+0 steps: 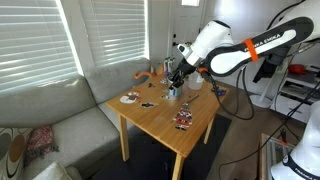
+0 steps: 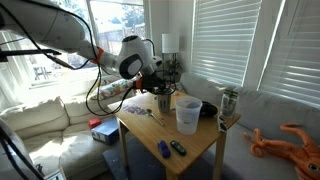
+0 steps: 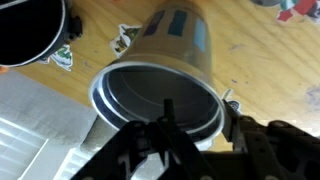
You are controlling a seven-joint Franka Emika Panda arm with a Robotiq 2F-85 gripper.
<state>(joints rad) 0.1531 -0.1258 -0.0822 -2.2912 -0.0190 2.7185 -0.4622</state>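
Cup (image 3: 165, 55) stands upright on the table (image 3: 255, 60), mouth facing the gripper (image 3: 200, 112). One finger is inside its rim and one outside; I cannot tell whether they pinch it. The cup's dark interior lies beyond the inside finger, bare wood beyond the outside one.

Both exterior cameras stood well back, facing the table (image 1: 160, 118) (image 2: 195, 140) from different sides; the wrist camera hung just above the cup (image 3: 170, 45), looking down.
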